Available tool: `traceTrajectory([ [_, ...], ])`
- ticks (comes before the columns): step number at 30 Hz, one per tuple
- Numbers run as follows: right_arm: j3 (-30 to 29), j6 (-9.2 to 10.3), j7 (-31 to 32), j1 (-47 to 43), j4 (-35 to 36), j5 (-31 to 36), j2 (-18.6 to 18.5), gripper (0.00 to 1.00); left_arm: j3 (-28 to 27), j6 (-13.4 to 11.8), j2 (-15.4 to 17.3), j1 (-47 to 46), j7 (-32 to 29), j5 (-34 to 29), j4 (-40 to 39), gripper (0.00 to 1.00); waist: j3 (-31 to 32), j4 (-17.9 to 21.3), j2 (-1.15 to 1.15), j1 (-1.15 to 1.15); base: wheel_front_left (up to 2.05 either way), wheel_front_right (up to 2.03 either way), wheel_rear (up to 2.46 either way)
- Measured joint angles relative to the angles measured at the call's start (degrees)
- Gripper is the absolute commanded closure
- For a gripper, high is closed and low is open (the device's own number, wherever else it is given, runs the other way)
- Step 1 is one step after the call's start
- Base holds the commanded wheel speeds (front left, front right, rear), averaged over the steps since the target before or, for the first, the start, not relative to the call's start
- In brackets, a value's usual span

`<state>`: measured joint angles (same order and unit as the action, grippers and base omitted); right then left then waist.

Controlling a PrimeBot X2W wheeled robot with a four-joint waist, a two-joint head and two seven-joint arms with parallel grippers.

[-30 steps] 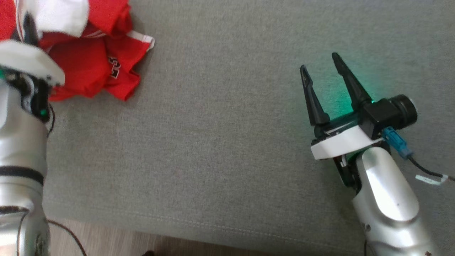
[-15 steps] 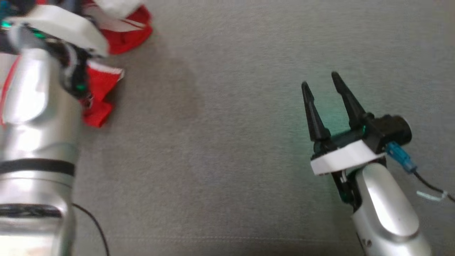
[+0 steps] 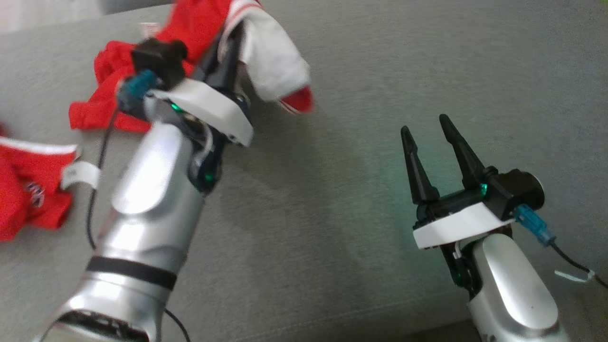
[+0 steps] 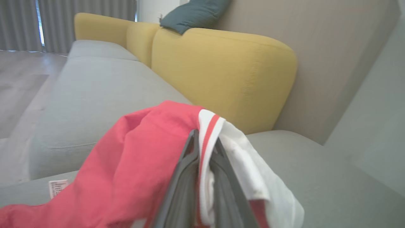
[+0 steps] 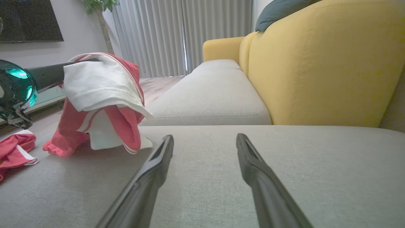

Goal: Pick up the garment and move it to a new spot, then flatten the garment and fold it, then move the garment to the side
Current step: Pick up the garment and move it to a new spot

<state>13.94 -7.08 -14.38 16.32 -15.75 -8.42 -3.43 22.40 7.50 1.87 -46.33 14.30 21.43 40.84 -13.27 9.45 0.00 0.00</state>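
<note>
Hanging from the left jaws, a red garment [image 3: 199, 23] with white panels and striped trim is held up off the grey sofa seat [image 3: 342, 199], toward the upper left of the head view. In the left wrist view the left jaws are seen pressed together on a striped edge of the garment [image 4: 142, 152], with red cloth draped to one side and white cloth to the other. The left arm [image 3: 152, 199] is stretched diagonally over the seat. In the right wrist view the lowest folds of the garment [image 5: 101, 85] are seen touching the seat. A further red fold [image 3: 28, 185] with a white band and a printed mark is laid at the left edge; whether it is joined to the held part cannot be told. The right jaws, carried on the right arm [image 3: 508, 280], are spread wide apart and held low over bare seat, well apart from the garment. A yellow backrest [image 4: 221, 72] is seen behind, topped by a dark teal cushion [image 4: 193, 14]
</note>
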Motion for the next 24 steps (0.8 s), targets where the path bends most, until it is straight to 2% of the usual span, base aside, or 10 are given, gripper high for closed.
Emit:
traceTrajectory([
  [4, 0.1, 0.00, 0.0, -0.7, 0.0, -0.2, 0.0, 0.00, 4.5, -0.8, 0.0, 3.0, 0.0, 5.0, -3.3, 1.00, 0.5, 3.6, 0.00, 0.00, 0.00, 0.00, 0.00],
  [9, -0.7, 0.00, 0.0, -0.7, 0.3, -0.7, 0.0, 0.00, 13.0, -3.9, -0.1, 6.6, 0.0, 9.7, -9.1, 1.00, 0.6, 6.3, 0.00, 0.00, 0.00, 0.00, 0.00],
  [12, -0.8, 0.00, 0.0, -0.9, 0.4, -0.7, 0.0, 0.00, 15.0, -6.7, 0.0, 7.4, 0.0, 10.1, -12.1, 1.00, 0.6, 6.2, 0.00, 0.00, 0.00, 0.00, 0.00],
  [13, -0.8, 0.00, 0.0, -1.1, 0.4, -0.7, 0.1, 0.00, 15.4, -7.5, 0.0, 7.5, 0.0, 9.6, -12.2, 0.90, 0.6, 6.1, 0.00, 0.00, 0.00, 0.00, 0.00],
  [14, -0.8, 0.00, 0.0, -1.3, 0.5, -0.7, 0.1, 0.00, 15.6, -8.0, 0.0, 7.8, 0.0, 9.1, -12.2, 0.00, 0.6, 5.9, 0.00, 0.00, 0.00, 0.00, 0.00],
  [17, -0.8, 0.00, 0.0, -1.9, 0.4, -0.7, 0.1, 0.00, 14.6, -9.5, 0.0, 9.6, 0.0, 7.0, -12.1, 0.00, 0.9, 5.1, 0.00, 0.00, 0.00, 0.00, 0.00],
  [22, -1.4, 0.00, 0.0, -1.9, 0.4, -0.7, 0.1, 0.00, 9.7, -10.2, 0.9, 15.1, 0.0, 2.6, -13.3, 0.00, 1.5, 2.9, 0.00, 0.00, 0.00, 0.00, 0.00],
  [24, -1.6, 0.00, 0.0, -1.9, 0.3, -0.7, 0.1, 0.00, 6.7, -11.2, 1.6, 18.1, 0.0, 1.2, -15.0, 0.00, 1.8, 2.0, 0.00, 0.00, 0.00, 0.00, 0.00],
])
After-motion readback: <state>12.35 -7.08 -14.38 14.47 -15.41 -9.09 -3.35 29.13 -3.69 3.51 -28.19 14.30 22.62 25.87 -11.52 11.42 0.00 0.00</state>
